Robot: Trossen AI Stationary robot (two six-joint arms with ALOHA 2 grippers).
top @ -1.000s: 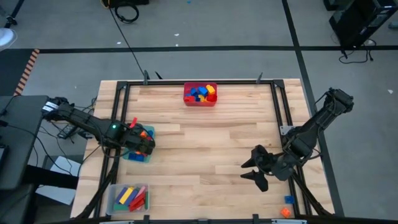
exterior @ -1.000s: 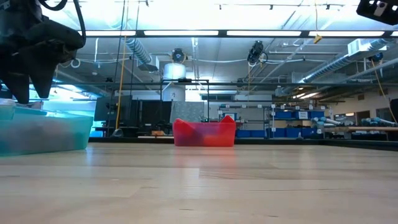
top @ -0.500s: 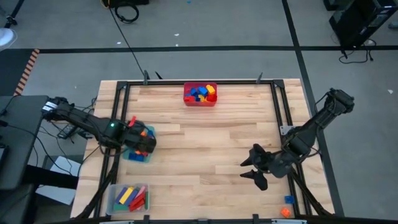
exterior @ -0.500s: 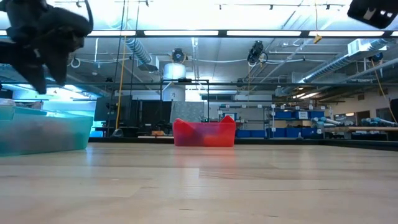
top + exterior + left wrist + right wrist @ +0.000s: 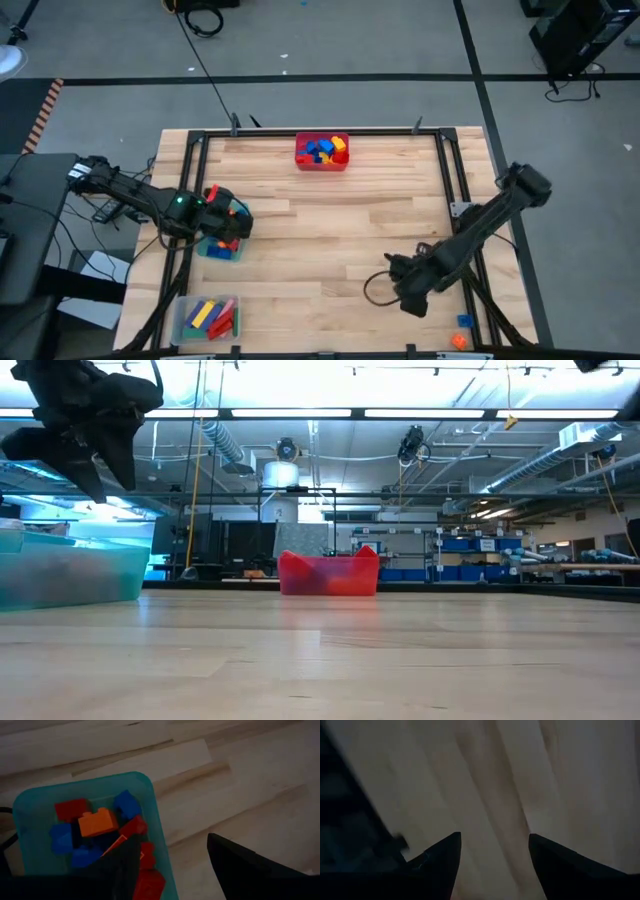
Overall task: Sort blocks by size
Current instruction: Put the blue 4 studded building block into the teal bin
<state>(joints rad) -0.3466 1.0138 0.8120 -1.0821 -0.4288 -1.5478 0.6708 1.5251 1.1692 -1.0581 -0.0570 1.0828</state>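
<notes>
Small blocks in orange, red and blue (image 5: 97, 821) lie in a teal bin (image 5: 155, 815) at the table's left. My left gripper (image 5: 170, 870) hangs open above that bin's right rim (image 5: 232, 224), tilted down, nothing between its fingers; the low view shows it (image 5: 85, 435) well above the bin (image 5: 70, 570). More blocks fill a red bin (image 5: 322, 152) at the far edge. Long blocks lie in a clear bin (image 5: 205, 318) at the near left. My right gripper (image 5: 405, 292) points down over bare wood at the near right, open and empty (image 5: 492, 857).
Two loose blocks, one blue (image 5: 463, 320) and one orange (image 5: 458, 340), lie inside the frame rail at the near right corner. A black frame (image 5: 200, 150) runs along the table's left, far and right sides. Bare wood (image 5: 330, 240) spans the table's middle.
My right gripper has tipped from slanting to pointing straight down, sinking and shifting toward the table's right and near edge. My left gripper has risen a little above the teal bin and turned. Both stay open.
</notes>
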